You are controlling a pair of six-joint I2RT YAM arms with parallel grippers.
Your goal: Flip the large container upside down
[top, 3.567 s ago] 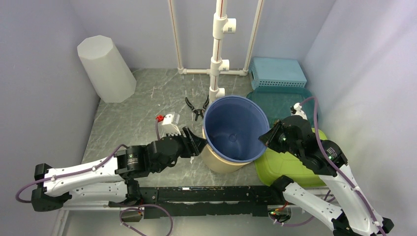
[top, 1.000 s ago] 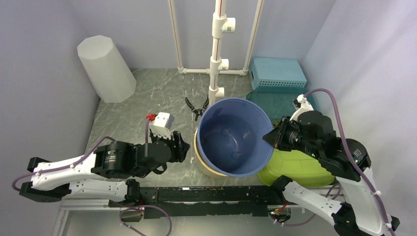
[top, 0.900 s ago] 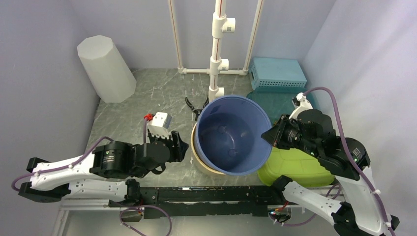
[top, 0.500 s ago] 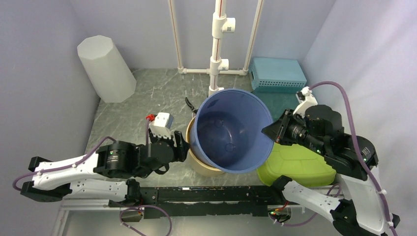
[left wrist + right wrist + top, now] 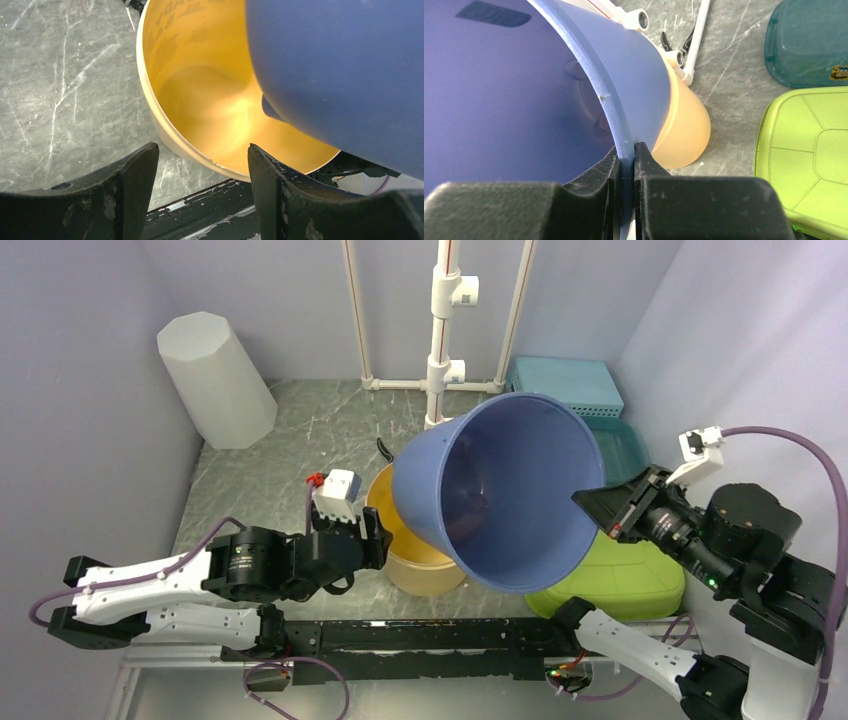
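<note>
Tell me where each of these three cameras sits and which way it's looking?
Top: fixed above and behind the bases, looking down on the table; left arm and right arm show.
Left wrist: on the left arm, looking down into the tan bucket; the open left end effector shows.
Right wrist: on the right arm, looking along the rim of the blue bucket; the right end effector shows, shut on it.
Shared: all three see both buckets.
</note>
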